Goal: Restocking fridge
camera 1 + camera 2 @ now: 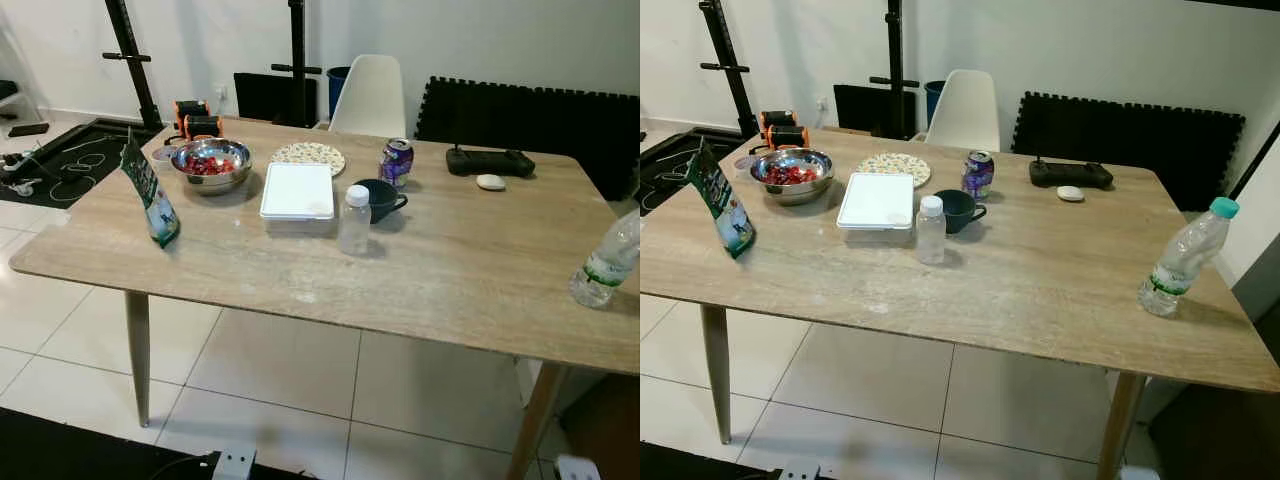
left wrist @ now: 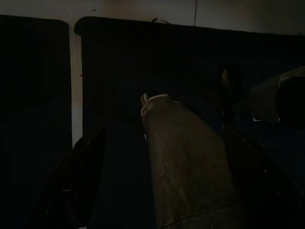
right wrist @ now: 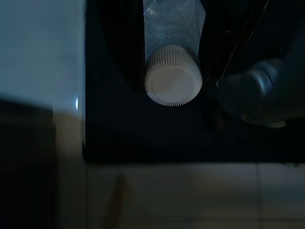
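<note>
A wooden table (image 1: pixel 450 270) stands before me with food and drink on it. On it are a green snack bag (image 1: pixel 152 195), a steel bowl of red pieces (image 1: pixel 210 162), a white lidded box (image 1: pixel 298 192), a small clear bottle (image 1: pixel 355 220), a dark mug (image 1: pixel 380 200) and a purple can (image 1: pixel 397 160). A larger water bottle with a teal cap (image 1: pixel 1185 258) stands near the table's right edge. In the right wrist view my right gripper (image 3: pixel 174 93) is shut on a clear bottle with a white ribbed cap (image 3: pixel 173 75), above the tiled floor. The left wrist view is very dark, with a grey cylinder (image 2: pixel 186 162) in it.
A patterned plate (image 1: pixel 308 157), a black controller (image 1: pixel 490 160) and a small white object (image 1: pixel 491 182) lie at the table's far side. A white chair (image 1: pixel 370 95) stands behind it, with black foam mats (image 1: pixel 520 115) and a black rack (image 1: pixel 130 60) along the wall.
</note>
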